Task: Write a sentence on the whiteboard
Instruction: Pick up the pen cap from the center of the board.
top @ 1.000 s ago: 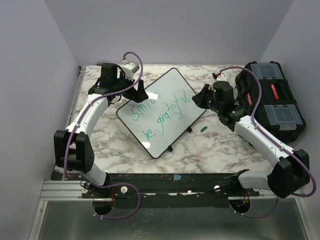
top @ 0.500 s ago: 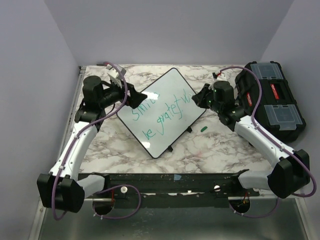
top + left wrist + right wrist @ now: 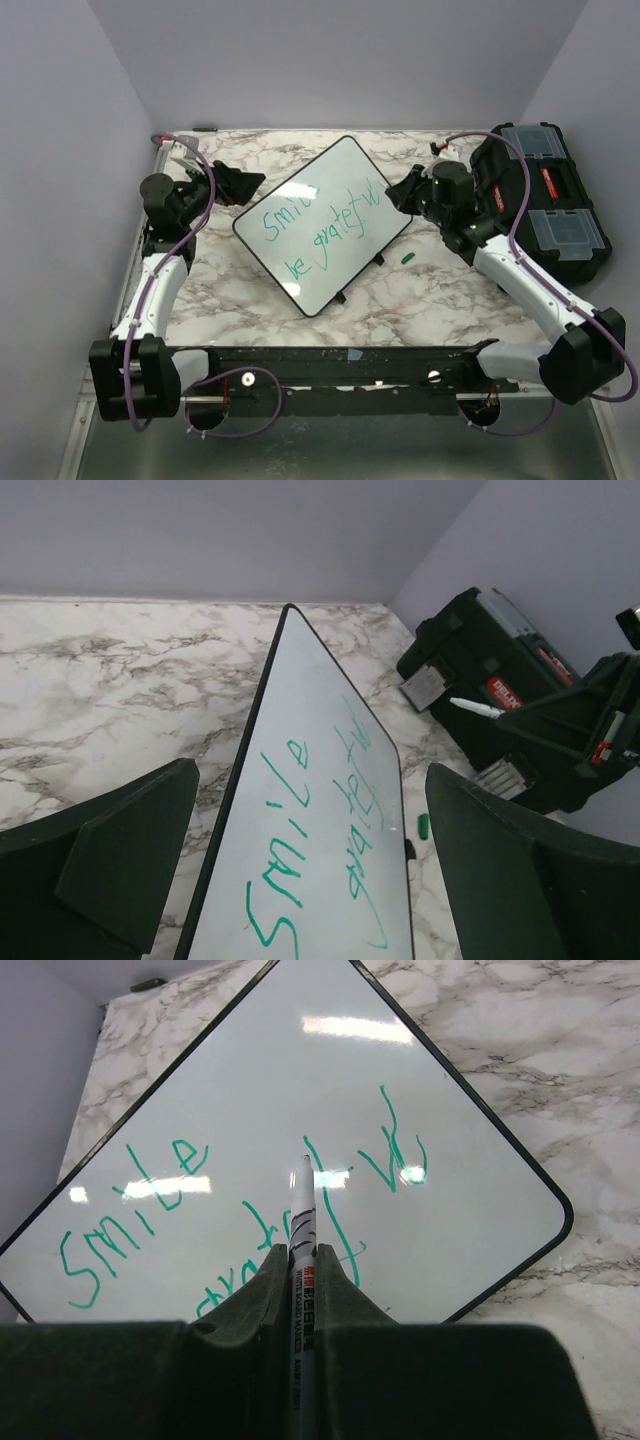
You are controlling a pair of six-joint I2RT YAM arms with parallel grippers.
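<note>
Evidently the right gripper [image 3: 300, 1265] pinches the marker [image 3: 302, 1205], tip toward the whiteboard [image 3: 250, 1080], to write. Left gripper [image 3: 238, 184] gapes, empty.

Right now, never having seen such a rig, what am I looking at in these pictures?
Two robot arms are bolted to the near edge of a marble table. One picture looks down from above; the other two come from a camera on each wrist. On the table are a whiteboard bearing a green sentence, a small green object and a black toolbox. The left end effector is open and empty, beside the board. The right end effector is shut on a marker, pointing at the writing.
</note>
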